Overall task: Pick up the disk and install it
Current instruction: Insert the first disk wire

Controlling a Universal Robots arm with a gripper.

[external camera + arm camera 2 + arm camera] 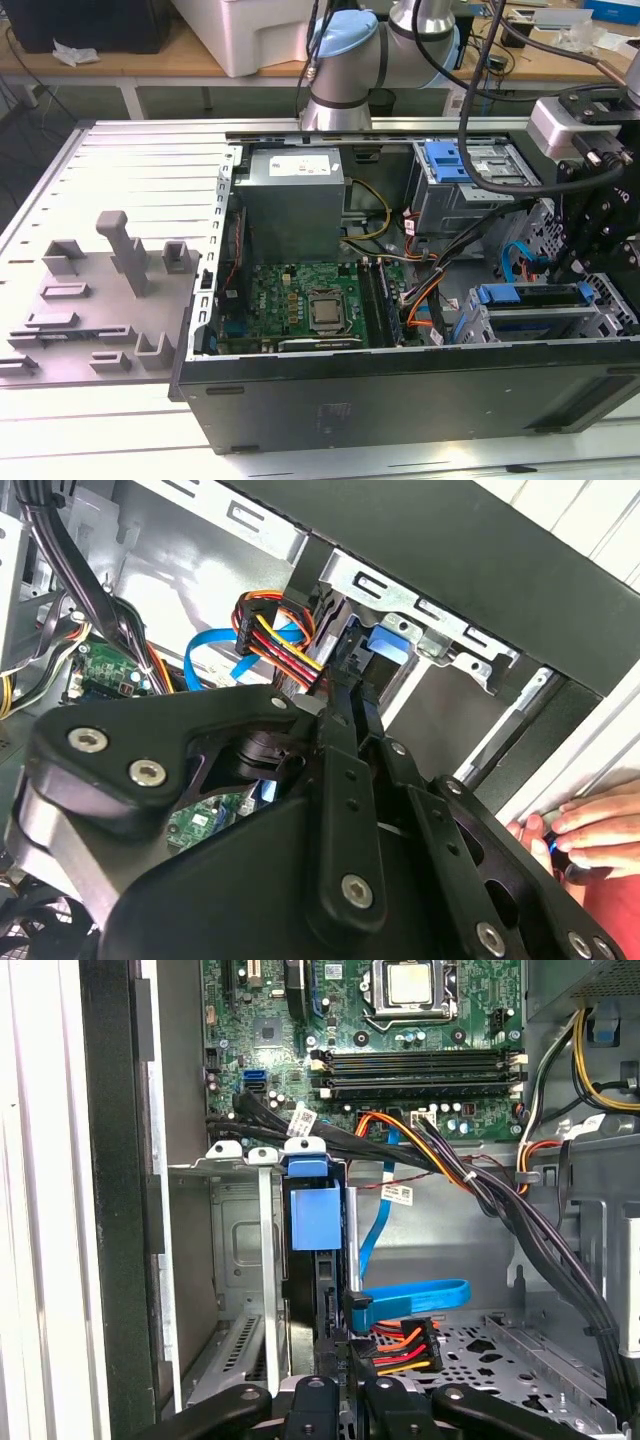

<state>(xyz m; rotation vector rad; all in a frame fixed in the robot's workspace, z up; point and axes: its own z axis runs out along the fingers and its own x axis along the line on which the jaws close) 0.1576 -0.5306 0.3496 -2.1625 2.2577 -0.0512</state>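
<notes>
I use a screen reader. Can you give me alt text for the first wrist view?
The gripper sits low over an open computer case, beside a blue-railed disk standing on edge in a metal drive cage. Beyond lie a green motherboard and bundled cables.
</notes>
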